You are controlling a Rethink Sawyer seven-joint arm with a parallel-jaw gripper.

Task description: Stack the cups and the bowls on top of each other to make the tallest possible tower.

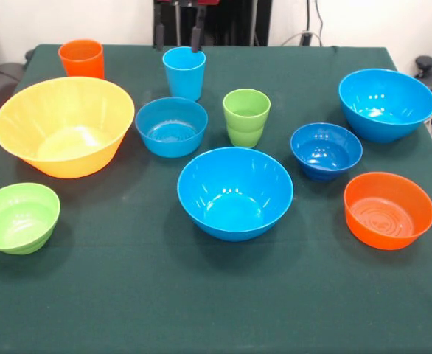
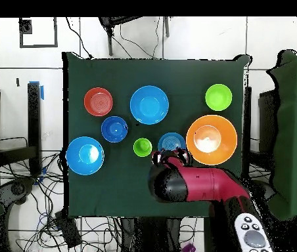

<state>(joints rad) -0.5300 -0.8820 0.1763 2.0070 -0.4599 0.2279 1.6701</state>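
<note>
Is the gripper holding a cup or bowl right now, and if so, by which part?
Nothing is held. The gripper hangs with its fingers apart above the light blue cup, gripping nothing. All cups and bowls stand separately on the table.

We find the front view evenly and brightly lit from above. Small white glare spots sit inside the near bright blue bowl [image 1: 234,193], the small dark blue bowl [image 1: 326,150] and the far bright blue bowl [image 1: 386,104]. Shadows on the green tablecloth [image 1: 216,295] are soft and short, falling just beside each bowl. Focus is slightly soft throughout. In the overhead view the yellow-orange bowl [image 2: 211,140] shows a washed-out patch at its centre.
</note>
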